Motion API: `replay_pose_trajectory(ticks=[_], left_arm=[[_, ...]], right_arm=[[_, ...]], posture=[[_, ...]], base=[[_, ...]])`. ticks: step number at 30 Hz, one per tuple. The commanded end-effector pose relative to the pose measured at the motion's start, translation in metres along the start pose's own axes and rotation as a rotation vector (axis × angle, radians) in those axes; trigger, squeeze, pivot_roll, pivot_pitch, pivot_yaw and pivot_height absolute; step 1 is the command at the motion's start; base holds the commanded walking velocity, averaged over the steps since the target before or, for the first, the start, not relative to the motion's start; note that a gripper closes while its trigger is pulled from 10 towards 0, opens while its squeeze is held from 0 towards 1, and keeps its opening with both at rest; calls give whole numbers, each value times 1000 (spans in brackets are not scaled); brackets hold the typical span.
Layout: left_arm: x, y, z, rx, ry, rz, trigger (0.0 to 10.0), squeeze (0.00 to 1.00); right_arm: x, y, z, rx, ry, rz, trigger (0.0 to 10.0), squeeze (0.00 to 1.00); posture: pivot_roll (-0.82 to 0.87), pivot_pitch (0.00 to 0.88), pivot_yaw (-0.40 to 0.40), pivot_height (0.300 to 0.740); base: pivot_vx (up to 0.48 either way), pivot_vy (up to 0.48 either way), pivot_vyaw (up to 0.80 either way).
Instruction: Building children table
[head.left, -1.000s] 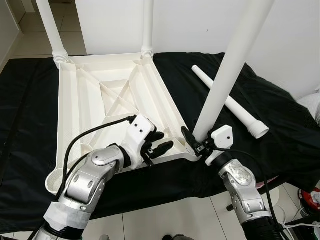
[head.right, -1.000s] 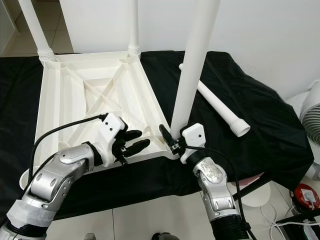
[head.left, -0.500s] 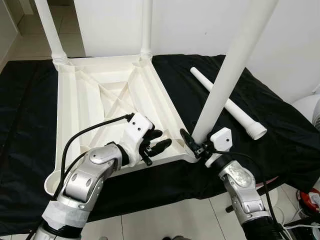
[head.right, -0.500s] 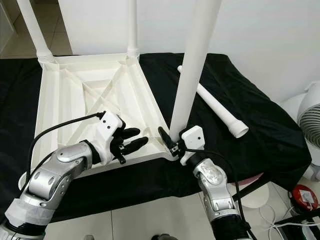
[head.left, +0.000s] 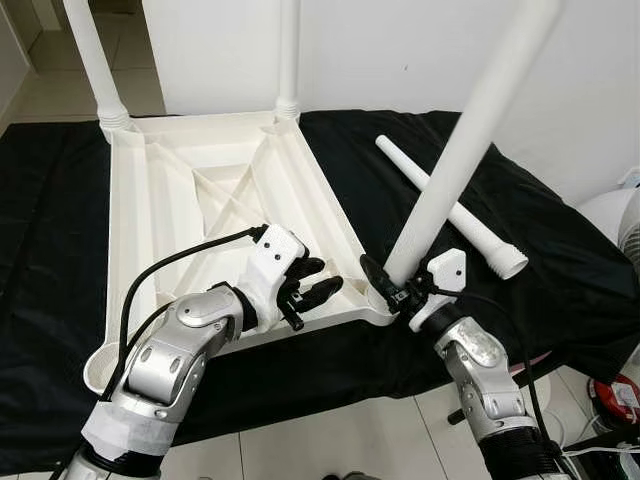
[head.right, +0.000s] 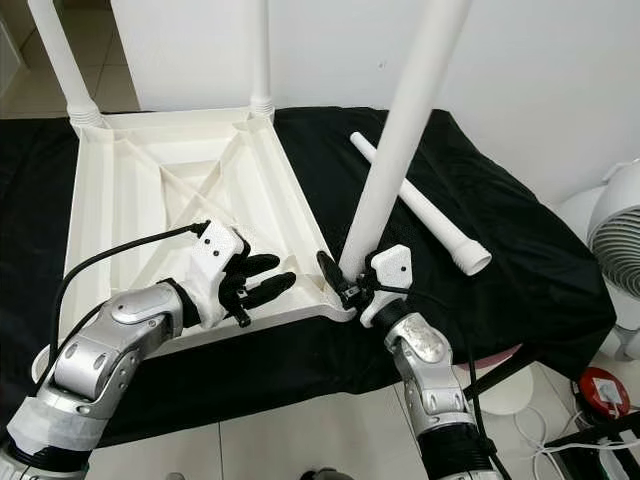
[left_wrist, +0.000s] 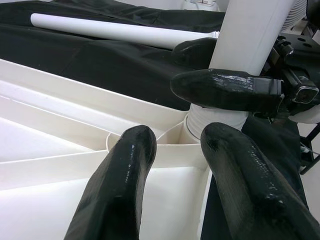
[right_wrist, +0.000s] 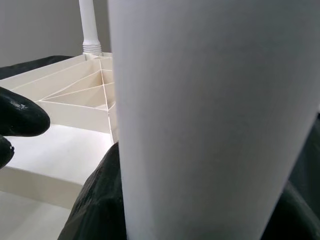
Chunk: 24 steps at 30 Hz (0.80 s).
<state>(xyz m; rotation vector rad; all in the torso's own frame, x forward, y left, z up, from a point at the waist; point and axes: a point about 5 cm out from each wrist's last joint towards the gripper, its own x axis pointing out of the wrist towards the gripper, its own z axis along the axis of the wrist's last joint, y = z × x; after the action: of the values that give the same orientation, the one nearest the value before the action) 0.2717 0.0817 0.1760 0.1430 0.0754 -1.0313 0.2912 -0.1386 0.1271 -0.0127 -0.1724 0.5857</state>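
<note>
Table top: your landmark. The white plastic children's table top (head.left: 200, 190) lies upside down on a black cloth (head.left: 560, 270), ribbed underside facing up.

Far legs: two white legs already stand upright in the table top's far corners, one at the far left corner (head.left: 95, 60), one at the far right corner (head.left: 288, 55).

Near right leg: you have a third white leg (head.left: 465, 150) planted at the table top's near right corner socket (left_wrist: 192, 131). It is not upright; it tilts away from the table top, up and toward the robot's right. In the left wrist view its ribbed foot sits in the round socket.

Right gripper: the right gripper (head.left: 385, 287) is clamped on the near right leg just above the socket, one black finger on each side of the shaft. In the right wrist view the leg's white shaft (right_wrist: 210, 115) runs between the fingers.

Left gripper: the left gripper (head.left: 312, 287) hovers above the table top's near edge, just beside the near right corner. Its two fingers (left_wrist: 120, 185) are spread apart with nothing between them, pointing at the socket.

Spare leg: a fourth white leg (head.left: 450, 208) lies flat on the cloth, off the table top's right side, behind the tilted leg, ribbed end toward the robot.

Near left corner: the table top's near left corner socket (head.left: 97, 366) has no leg in it.

Surroundings: white wall (head.left: 400, 50) behind the table top, and part of a white fan (head.right: 615, 245) beyond the cloth's right edge.
</note>
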Motion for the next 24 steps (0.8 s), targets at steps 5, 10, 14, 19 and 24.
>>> replay_pose_trajectory(ticks=[5, 10, 14, 19, 24], left_arm=[[0, 0, 1, 3, 4, 23, 10000, 0], [-1, 1, 2, 6, 5, 23, 10000, 0], [-1, 1, 2, 11, 6, 24, 10000, 0], [-1, 1, 3, 15, 6, 26, 10000, 0], [0, 1, 3, 18, 7, 26, 10000, 0]], right_arm=[[-14, 3, -40, 122, 212, -41, 10000, 0], [-13, 1, -40, 135, 219, -67, 10000, 0], [-10, 0, -39, 130, 207, -125, 10000, 0], [2, 3, -26, 113, 130, -222, 10000, 0], [10, 10, -17, 99, 67, -318, 10000, 0]], posture=[[84, 86, -65, 740], [84, 86, -63, 740], [85, 87, -63, 740], [88, 90, -65, 740], [93, 88, -69, 740]], base=[[0, 0, 0], [0, 0, 0], [0, 0, 0], [0, 0, 0], [0, 0, 0]])
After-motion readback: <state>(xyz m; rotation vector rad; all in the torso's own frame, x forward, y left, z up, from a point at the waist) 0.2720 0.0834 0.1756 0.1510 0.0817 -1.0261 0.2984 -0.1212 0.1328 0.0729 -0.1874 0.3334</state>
